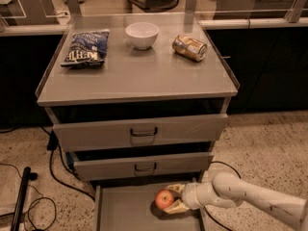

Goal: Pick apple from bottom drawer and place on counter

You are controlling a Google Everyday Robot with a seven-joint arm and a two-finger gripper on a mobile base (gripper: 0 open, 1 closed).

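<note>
The apple (pixel 164 198), small and red-orange, is over the grey floor of the open bottom drawer (pixel 125 211), near its right side. My gripper (pixel 171 199) reaches in from the right, with one pale finger (pixel 176 188) behind the apple and the other in front of it. The fingers are shut on the apple and hold it slightly above the floor, with a shadow beneath it. The counter (pixel 139 73) is the flat grey cabinet top above.
On the counter lie a blue chip bag (pixel 86 47) at the left, a white bowl (pixel 142 34) at the back middle and a tipped can (pixel 189 47) at the right. Two upper drawers (pixel 139 131) stick out slightly above the bottom one. Cables (pixel 53 167) lie on the floor at the left.
</note>
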